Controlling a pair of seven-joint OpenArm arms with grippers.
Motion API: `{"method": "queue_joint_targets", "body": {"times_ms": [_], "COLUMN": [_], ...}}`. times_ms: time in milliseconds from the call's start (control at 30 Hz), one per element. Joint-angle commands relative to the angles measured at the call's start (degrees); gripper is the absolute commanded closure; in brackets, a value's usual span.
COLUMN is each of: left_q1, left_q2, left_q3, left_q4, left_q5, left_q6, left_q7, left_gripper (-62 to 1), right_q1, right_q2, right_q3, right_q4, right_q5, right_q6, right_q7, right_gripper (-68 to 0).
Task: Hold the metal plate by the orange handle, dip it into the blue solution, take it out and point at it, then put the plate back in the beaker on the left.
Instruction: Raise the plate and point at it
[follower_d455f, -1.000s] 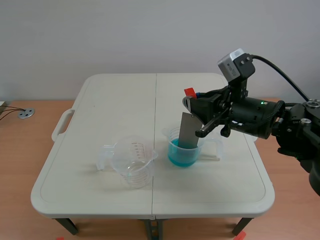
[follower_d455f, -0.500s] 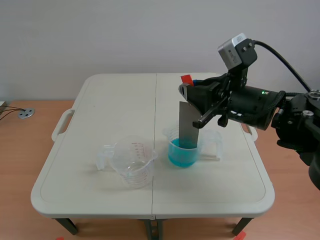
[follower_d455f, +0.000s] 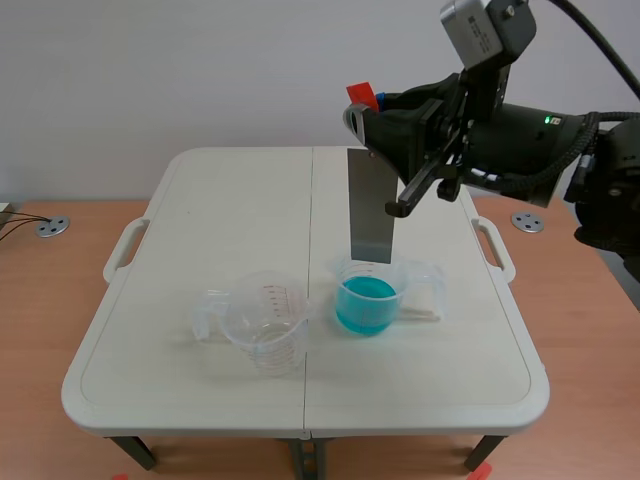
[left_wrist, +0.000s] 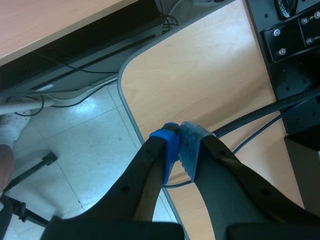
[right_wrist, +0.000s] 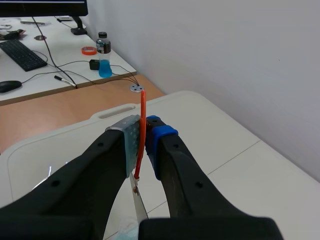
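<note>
Grey metal plate (follower_d455f: 370, 205) hangs upright just right of the scene view's centre, and your right gripper (follower_d455f: 378, 118) is pinching it by the orange handle (follower_d455f: 360, 96) at its top end, in the upper middle of the frame. The right arm comes in high from the upper right edge. The plate's lower edge sits about level with the rim of the right-hand beaker (follower_d455f: 372, 298), directly over it and above the surface of the blue solution (follower_d455f: 366, 292); you cannot tell from this angle whether the edge touches the rim. Left of that beaker, just beside it and near the table's front, stands the empty beaker (follower_d455f: 262, 325), clear and upright on the white table (follower_d455f: 230, 200). In the right wrist view the thin orange strip stands on edge between the two pads (right_wrist: 131, 142), clamped from both sides, with the grey metal running down between the fingers. Your left gripper (left_wrist: 179, 144) is pressed together on nothing, its blue and grey tips touching; under it you see the rounded corner of a wooden desk (left_wrist: 200, 75), a tiled floor (left_wrist: 85, 145) beside that, and a black cable (left_wrist: 270, 107) lying across the wood.
</note>
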Motion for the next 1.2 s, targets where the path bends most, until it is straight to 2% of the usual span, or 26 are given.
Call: {"method": "queue_joint_targets", "body": {"times_ms": [0, 367, 533, 633, 833, 933, 1167], "left_q1": [0.6, -1.9, -6.1, -10.5, -21.6, -26.8, -36.7], "left_q2": [0.1, -0.7, -1.7, -2.0, -2.0, -2.2, -2.1], "left_q3": [-2.8, -23.8, -27.5, -27.3, -23.6, -18.7, -5.1], "left_q4": [0.8, 6.9, 8.8, 9.7, 10.8, 10.8, 10.8], "left_q5": [-0.2, -0.3, -0.4, -0.4, -0.4, 0.3, 5.2], "left_q6": [-0.1, -0.1, -0.1, -1.3, -7.6, -10.2, -15.2], "left_q7": [-1.9, -9.9, -15.3, -15.8, -15.6, -14.9, -13.6], "left_gripper": [-1.5, -1.5, -1.5, -1.5, -1.5, -1.5, -1.5], "right_q1": [1.0, 1.0, 1.0, 1.0, 1.0, 1.0, 1.0], "right_q2": [0.4, 0.4, 0.4, 0.4, 0.4, 0.4, 0.4], "right_q3": [0.8, 3.4, 4.0, 4.0, 4.0, 4.0, 4.0], "right_q4": [1.7, 6.7, 7.5, 7.5, 7.5, 7.5, 7.5], "right_q5": [0.9, 0.9, 0.9, 0.9, 1.3, 1.3, 1.3], "right_q6": [0.4, 0.4, 0.4, 0.4, 0.4, 0.4, 0.4], "right_q7": [0.2, -1.1, -1.3, -1.5, -1.8, -1.9, -2.2], "right_gripper": [-1.3, -1.3, -1.3, -1.3, -1.3, -1.3, -1.3]}}
